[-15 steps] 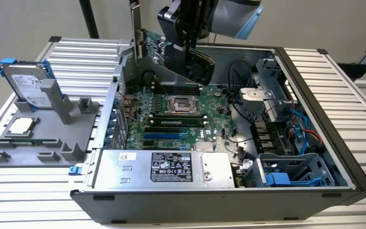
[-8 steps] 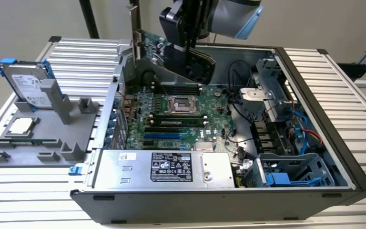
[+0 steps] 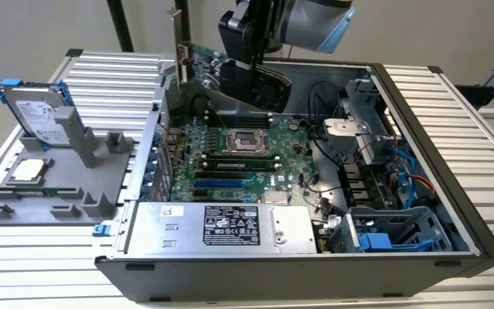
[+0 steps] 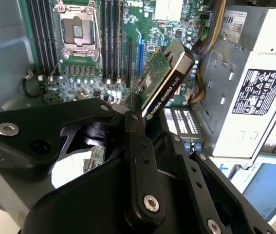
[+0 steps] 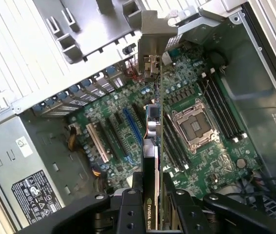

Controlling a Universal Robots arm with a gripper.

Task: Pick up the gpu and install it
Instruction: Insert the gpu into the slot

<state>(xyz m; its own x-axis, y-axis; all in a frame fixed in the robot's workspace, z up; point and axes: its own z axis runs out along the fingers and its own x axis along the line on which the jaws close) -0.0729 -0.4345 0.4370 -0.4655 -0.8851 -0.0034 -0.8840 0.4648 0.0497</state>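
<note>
The gpu (image 3: 202, 65), a green card with a black cooler shroud and a silver bracket at one end, hangs tilted above the open computer case (image 3: 419, 129). My gripper (image 3: 249, 77) is shut on it from above, over the motherboard (image 3: 234, 158). In the first wrist view the gpu (image 5: 153, 126) appears edge-on between the two black fingers (image 5: 128, 202), its bracket pointing toward the case's rear slot wall. In the second wrist view the gpu (image 4: 166, 83) sticks out past a black finger (image 4: 135, 131), above the expansion slots (image 4: 130, 58).
The motherboard carries an empty processor socket (image 3: 245, 140), memory slots and a blue slot (image 3: 221, 183). A power supply (image 3: 221, 225) sits along the case's near edge, drive cages and cables (image 3: 384, 174) at the exterior view's right. A hard drive with blue rails (image 3: 36, 112) stands on a grey fixture (image 3: 49, 193).
</note>
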